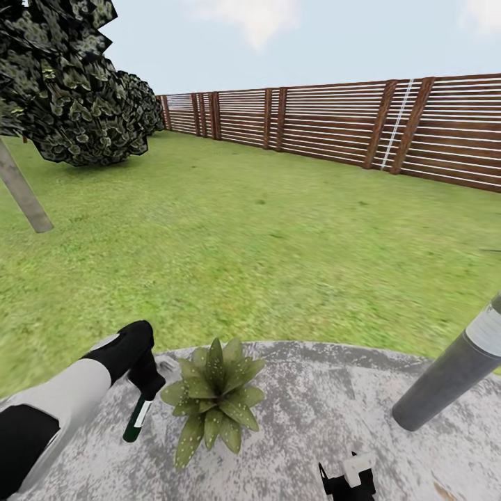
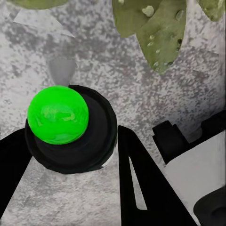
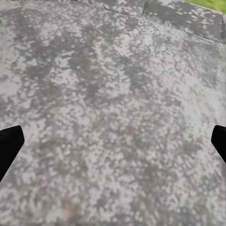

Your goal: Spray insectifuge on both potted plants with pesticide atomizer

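Note:
On the round grey paved patio (image 1: 327, 396) stands one potted plant (image 1: 216, 400), a low rosette of pointed, speckled green leaves. Just left of it my left gripper (image 1: 147, 381) is shut on the pesticide atomizer (image 1: 137, 419), a small dark bottle with a pale label that hangs tilted toward the paving. In the left wrist view the atomizer (image 2: 75, 136) is a dark round body with a bright green rounded end, held between the black fingers (image 2: 141, 183), with the plant's leaves (image 2: 155, 28) close beyond it. My right gripper (image 1: 348, 480) is open over bare paving, away from the plant.
A grey bollard lamp (image 1: 452, 376) leans into view at the right, on the patio's edge. Lawn (image 1: 278, 229) stretches to a brown slatted fence (image 1: 362, 125). A dark-leaved bush stands at the left, with a separate grey post nearer at the far left.

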You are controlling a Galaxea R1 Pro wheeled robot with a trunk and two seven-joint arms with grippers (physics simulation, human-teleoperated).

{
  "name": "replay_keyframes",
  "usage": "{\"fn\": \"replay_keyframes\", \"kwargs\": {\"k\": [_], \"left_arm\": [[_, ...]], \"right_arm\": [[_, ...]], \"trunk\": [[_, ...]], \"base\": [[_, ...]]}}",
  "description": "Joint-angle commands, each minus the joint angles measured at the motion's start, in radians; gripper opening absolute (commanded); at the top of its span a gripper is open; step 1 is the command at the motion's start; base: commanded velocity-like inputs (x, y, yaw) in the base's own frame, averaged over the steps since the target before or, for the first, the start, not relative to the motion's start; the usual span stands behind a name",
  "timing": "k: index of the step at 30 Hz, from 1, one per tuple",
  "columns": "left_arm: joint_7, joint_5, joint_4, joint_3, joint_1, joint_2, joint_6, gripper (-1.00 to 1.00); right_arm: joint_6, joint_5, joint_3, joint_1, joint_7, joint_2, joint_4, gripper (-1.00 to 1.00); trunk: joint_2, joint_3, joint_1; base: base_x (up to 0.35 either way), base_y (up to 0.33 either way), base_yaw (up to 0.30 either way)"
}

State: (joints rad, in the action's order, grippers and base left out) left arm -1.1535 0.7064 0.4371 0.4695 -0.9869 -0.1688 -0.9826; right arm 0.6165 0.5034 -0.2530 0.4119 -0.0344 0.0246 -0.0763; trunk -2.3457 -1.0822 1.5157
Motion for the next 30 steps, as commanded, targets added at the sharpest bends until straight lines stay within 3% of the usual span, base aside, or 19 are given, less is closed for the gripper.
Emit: {"fn": "replay_keyframes", "kwargs": {"k": [1, 9, 18, 26, 30], "left_arm": [[-0.013, 0.01, 0.003, 0.003, -0.01, 0.008, -0.006, -1.0], [-0.015, 0.017, 0.002, 0.005, -0.005, 0.015, -0.007, -1.0], [-0.017, 0.018, -0.011, 0.0, 0.001, -0.01, 0.003, -1.0], [-0.017, 0.018, 0.001, 0.004, -0.026, 0.007, -0.011, -1.0], [-0.016, 0.018, -0.001, 0.005, -0.034, 0.001, -0.01, -1.0]], "right_arm": [[0.003, 0.011, -0.006, 0.001, -0.004, 0.0, 0.001, 1.0], [0.003, 0.011, -0.006, 0.001, -0.004, 0.0, 0.001, 1.0], [0.003, 0.011, -0.006, 0.001, -0.004, 0.0, 0.001, 1.0], [0.003, 0.011, -0.006, 0.001, -0.004, 0.0, 0.001, 1.0], [0.003, 0.011, -0.006, 0.001, -0.004, 0.0, 0.001, 1.0]], "trunk": [[0.0, -0.001, 0.0], [0.0, -0.001, 0.0], [0.0, -0.001, 0.0], [0.0, -0.001, 0.0], [0.0, -0.001, 0.0]], "base": [[0.226, 0.0, 0.0], [0.089, 0.0, 0.0], [0.0, 0.0, -0.158], [0.012, 0.0, -0.005], [0.048, 0.0, 0.0]]}}
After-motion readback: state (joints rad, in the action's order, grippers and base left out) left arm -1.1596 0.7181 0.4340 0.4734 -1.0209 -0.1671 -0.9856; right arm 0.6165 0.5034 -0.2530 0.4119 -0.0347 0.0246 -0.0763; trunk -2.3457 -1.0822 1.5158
